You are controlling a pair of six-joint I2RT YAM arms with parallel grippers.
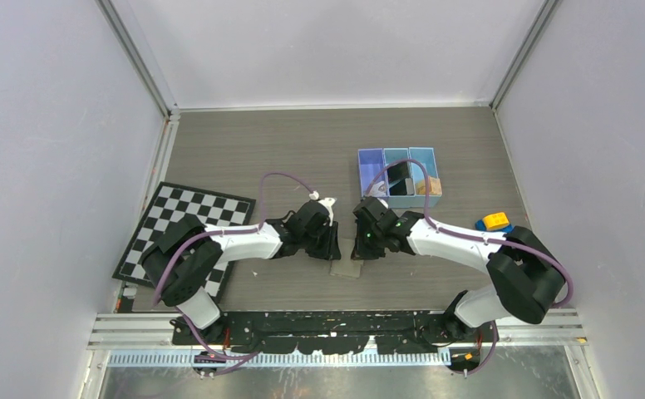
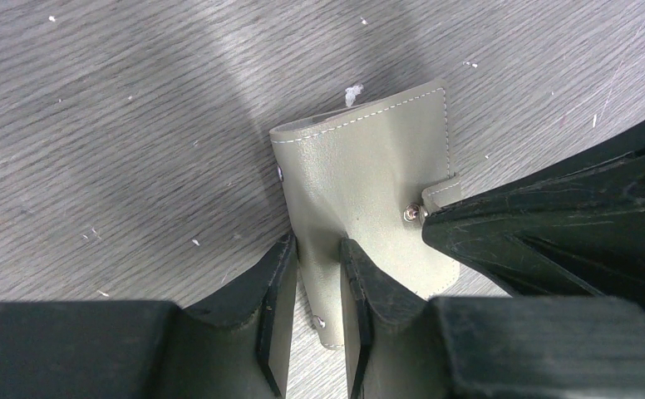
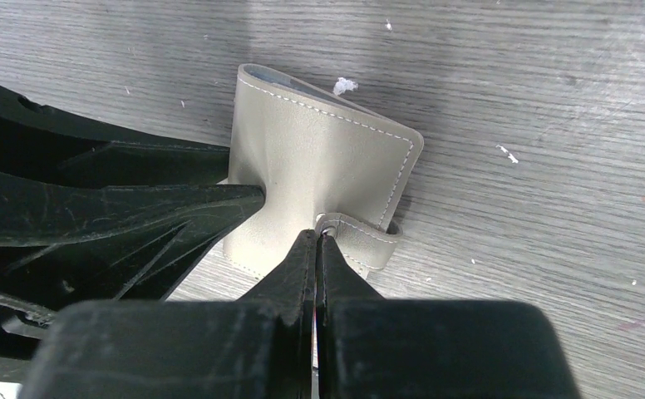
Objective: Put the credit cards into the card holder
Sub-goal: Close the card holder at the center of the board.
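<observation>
- Clenched on the left edge of the card holder (image 2: 369, 158) with the left gripper (image 2: 317, 249), cover creased in the grip.
- Pressed fully together on the right gripper (image 3: 317, 237), tips at the snap tab (image 3: 369, 237); unclear whether pinching it.
- Lying folded shut on the table (image 1: 302, 150), between both grippers.
- Farther back, to the right: blue tray (image 1: 371, 166) with three compartments.

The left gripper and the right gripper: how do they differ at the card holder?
The left gripper has its jaws apart, the right gripper has them shut. The left gripper takes the card holder by its body, the right gripper meets its snap tab. Both touch it.
</observation>
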